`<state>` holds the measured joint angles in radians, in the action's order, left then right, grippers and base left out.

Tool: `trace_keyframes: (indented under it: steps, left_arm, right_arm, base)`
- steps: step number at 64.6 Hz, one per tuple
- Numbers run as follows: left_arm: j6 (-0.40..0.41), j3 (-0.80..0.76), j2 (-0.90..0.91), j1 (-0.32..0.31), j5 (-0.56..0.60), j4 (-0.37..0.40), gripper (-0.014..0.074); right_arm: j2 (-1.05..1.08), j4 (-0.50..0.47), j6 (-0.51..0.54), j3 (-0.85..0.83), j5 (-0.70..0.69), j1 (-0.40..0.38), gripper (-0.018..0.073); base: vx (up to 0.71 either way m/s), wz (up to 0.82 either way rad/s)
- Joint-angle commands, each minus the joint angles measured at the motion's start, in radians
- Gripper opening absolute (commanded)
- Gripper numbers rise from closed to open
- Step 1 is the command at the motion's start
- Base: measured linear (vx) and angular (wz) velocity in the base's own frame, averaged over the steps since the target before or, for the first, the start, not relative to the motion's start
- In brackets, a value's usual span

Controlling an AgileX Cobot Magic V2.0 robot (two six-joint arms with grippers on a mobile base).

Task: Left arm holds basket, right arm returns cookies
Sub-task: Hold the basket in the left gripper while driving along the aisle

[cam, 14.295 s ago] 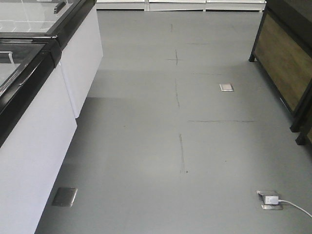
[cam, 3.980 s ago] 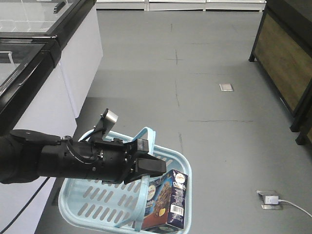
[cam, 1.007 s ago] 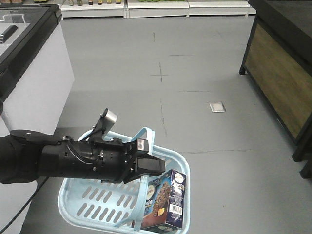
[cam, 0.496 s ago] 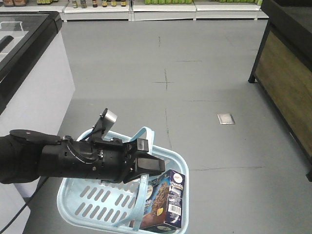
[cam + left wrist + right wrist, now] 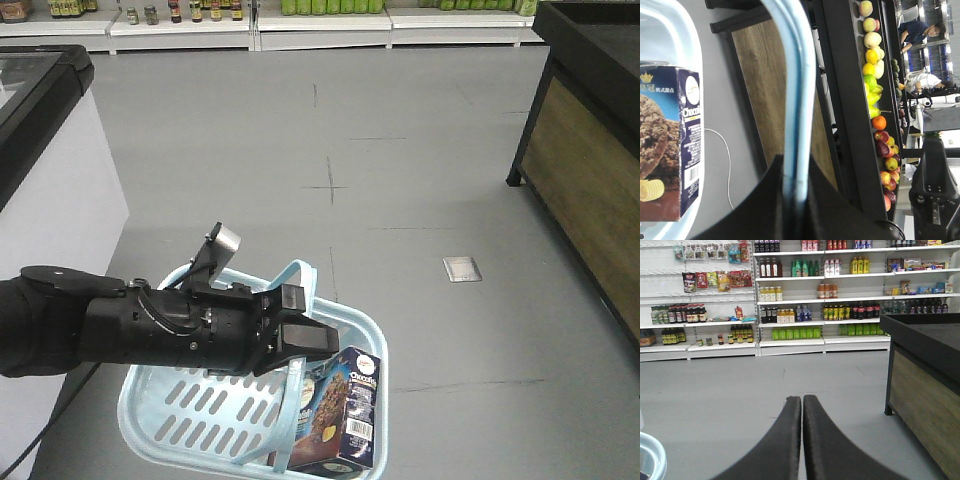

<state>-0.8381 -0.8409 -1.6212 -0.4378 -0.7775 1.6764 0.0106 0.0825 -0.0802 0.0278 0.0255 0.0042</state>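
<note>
My left arm (image 5: 150, 330) reaches in from the left, and its gripper (image 5: 310, 340) is shut on the light blue strap handles (image 5: 796, 75) of the basket (image 5: 170, 420). The basket hangs low in the front view above the grey floor. The cookies (image 5: 340, 410), a dark navy carton with cookie pictures and a barcode, stand upright in the basket's right end, and the carton (image 5: 670, 145) also shows at the left of the left wrist view. My right gripper (image 5: 802, 399) is shut and empty, pointing down the aisle; the right arm itself is out of the front view.
A white freezer cabinet (image 5: 40, 150) stands at the left. A dark wood-panelled display stand (image 5: 590, 160) lines the right, with fruit (image 5: 875, 85) on it. Stocked shelves (image 5: 805, 295) run across the far end. A metal floor socket (image 5: 461, 268) lies ahead.
The whole view has shifted: the far shelves and the floor socket have come closer, and the freezer has slid left. My left gripper still holds the basket handles the same way.
</note>
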Motion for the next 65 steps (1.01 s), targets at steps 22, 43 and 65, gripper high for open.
trace_keyframes:
  steps: [22, 43, 65]
  left_arm:
    - [-0.012, -0.027, 0.051, -0.003, -0.057, 0.072, -0.0008]
    - [-0.012, -0.027, 0.051, -0.003, -0.057, 0.072, -0.0008]
    - [-0.012, -0.027, 0.051, -0.003, -0.057, 0.072, -0.0008]
  right_arm:
    - [0.011, 0.007, 0.004, 0.003, -0.075, -0.004, -0.0008]
    - [0.011, 0.007, 0.004, 0.003, -0.075, -0.004, -0.0008]
    - [0.011, 0.007, 0.004, 0.003, -0.075, -0.004, -0.0008]
  base:
    - [0.31, 0.02]
    - [0.31, 0.10]
    - [0.31, 0.07]
